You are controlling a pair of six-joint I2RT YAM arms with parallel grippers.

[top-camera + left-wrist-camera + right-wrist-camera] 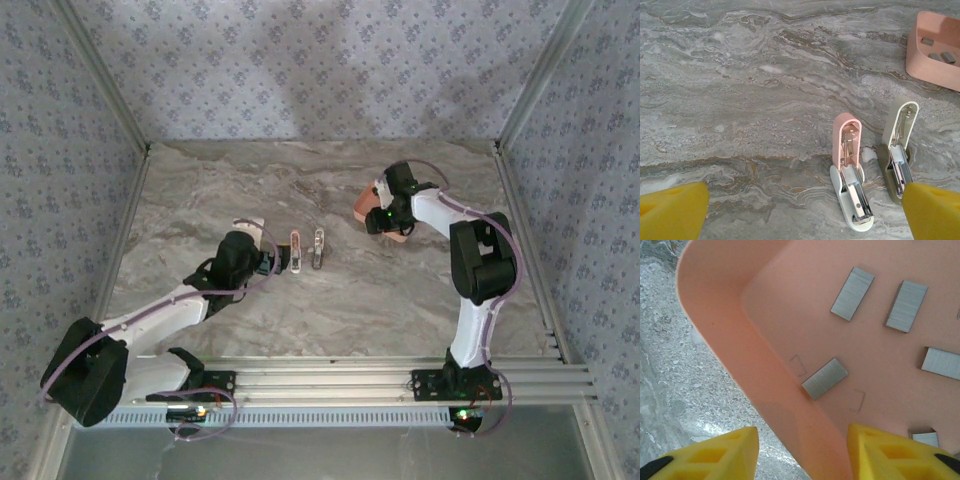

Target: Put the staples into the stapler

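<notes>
Staples (825, 378) are lying scattered as short grey blocks on the floor of the pink tray (715, 300), one resting just beside the tray's wall. The right gripper (801, 432) is hanging over that wall with its jaws partly apart and holding nothing: one yellow finger is sitting outside the tray, the other inside. Judging by the pose, it is lining up to grip the tray by that wall. Well apart from the tray, two staplers are lying side by side on the marble table (740, 75), the green stapler (900, 150) nearer the tray and the pink stapler (847, 170) beyond it. Both are folded open with their metal channels facing up, presumably so a block can drop straight in. The left gripper (805, 215) is hovering on the side of the staplers away from the tray, jaws spread fully wide and empty, seemingly ready to steady one. No brand, label or writing is showing legibly anywhere.
</notes>
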